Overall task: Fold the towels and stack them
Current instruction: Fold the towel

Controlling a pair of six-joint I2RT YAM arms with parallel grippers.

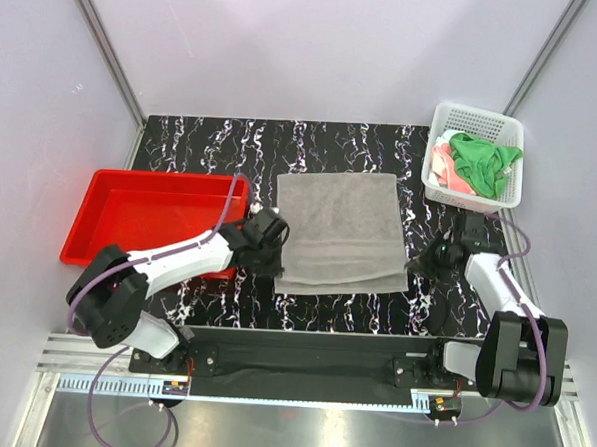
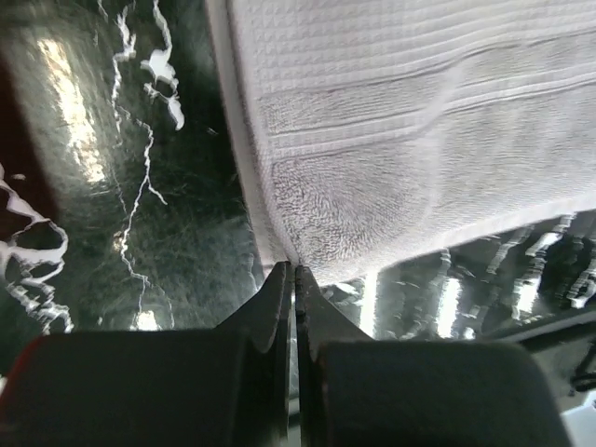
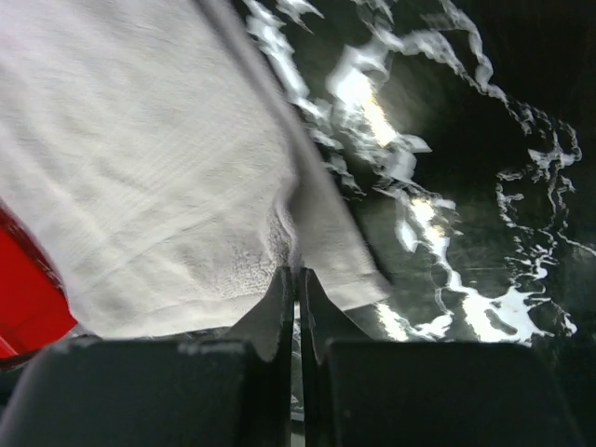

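Observation:
A large grey towel [image 1: 340, 231] lies spread flat on the black marbled table. My left gripper [image 1: 278, 271] is at its near left corner, jaws shut on the towel's edge [image 2: 317, 223] where the cloth bunches into the fingertips [image 2: 294, 270]. My right gripper [image 1: 415, 263] is at the near right corner, jaws shut on a puckered bit of the same towel [image 3: 140, 158] at the tips [image 3: 298, 272]. A bright green towel [image 1: 484, 161] and a salmon-pink one [image 1: 442, 163] lie crumpled in the basket.
The white perforated basket [image 1: 479, 116] stands at the back right. A red tray [image 1: 129, 215] sits to the left of the grey towel, close behind my left arm; a piece of the red tray [image 3: 23, 298] also shows in the right wrist view.

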